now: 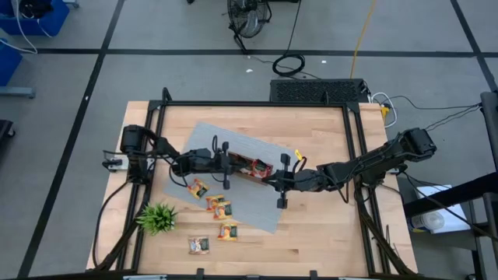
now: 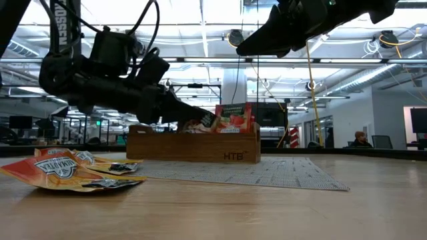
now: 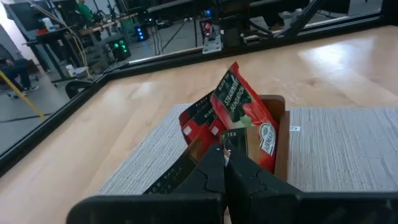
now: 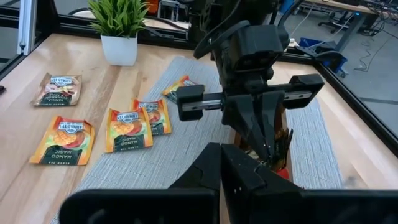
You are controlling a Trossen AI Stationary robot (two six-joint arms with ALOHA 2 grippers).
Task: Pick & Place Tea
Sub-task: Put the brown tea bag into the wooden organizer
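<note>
left gripper [image 3: 222,163] pinches red sachet [image 3: 239,112]

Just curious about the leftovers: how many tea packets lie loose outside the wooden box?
5 loose sachets: one on the grey mat, two overlapping at its edge, one orange and one pale on bare wood. More stand in the tray; some may be hidden.

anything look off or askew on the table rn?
Mostly the red sachets in the wooden tray: they stand tilted, poking above its rim, not flat. The left gripper is shut at them; the right gripper is shut just above. Orange sachets lie loose on mat and table.
</note>
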